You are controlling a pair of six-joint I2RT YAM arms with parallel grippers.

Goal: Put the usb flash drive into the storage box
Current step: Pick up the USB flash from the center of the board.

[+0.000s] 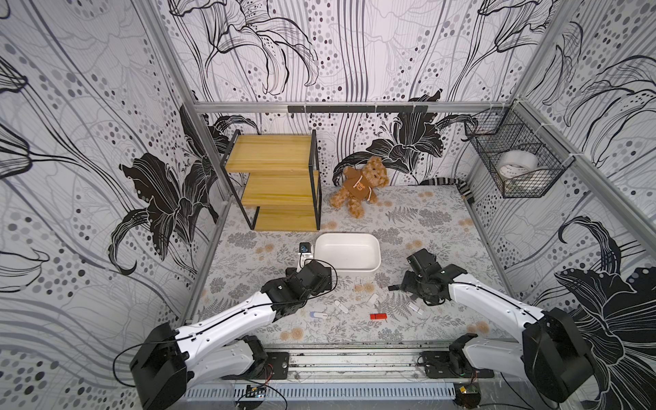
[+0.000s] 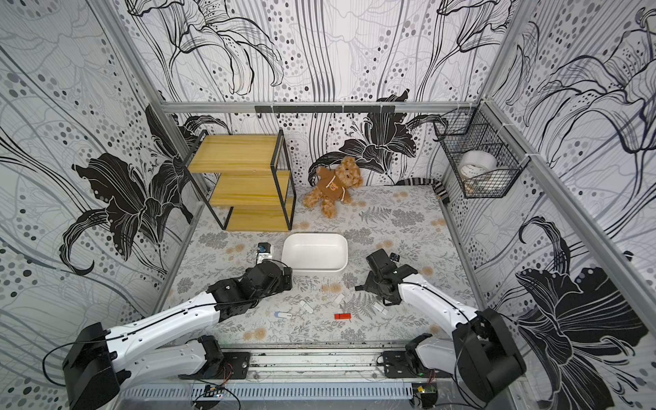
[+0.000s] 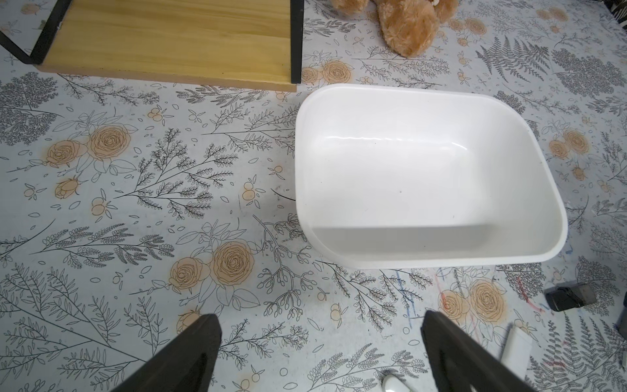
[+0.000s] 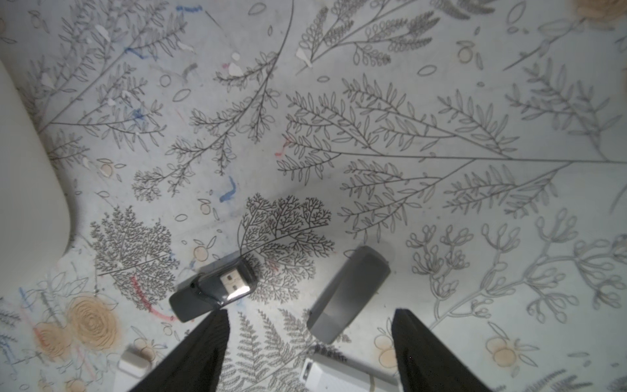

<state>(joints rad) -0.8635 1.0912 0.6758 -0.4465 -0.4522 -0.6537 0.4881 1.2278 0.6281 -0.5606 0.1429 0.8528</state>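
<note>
The storage box [image 1: 348,252] is sitting open side up in the middle of the floral tabletop [image 1: 436,220]. Every usb flash drive in sight is lying outside it, on its near side. In both top views the red usb flash drive [image 1: 378,316] is lying closest to the near edge, with a white usb flash drive [image 1: 341,306] a little to its left. The right claw [image 4: 312,315] is hanging low over the tabletop, near and to the right of the box, with its fingers standing wide apart and gripping nothing. In the right wrist view the black usb flash drive [image 4: 212,290], its metal plug showing through a clear cap, is lying right at one fingertip; whether they are touching I cannot tell. A grey stick [image 4: 349,293] is lying flat just beyond the gap between the fingertips. The left claw [image 3: 320,315] is hovering by the box's near left corner, its fingers also spread wide and holding nothing. At the far wall, a teddy bear [image 1: 360,186] is leaning just right of a wooden shelf [image 1: 277,181].
</note>
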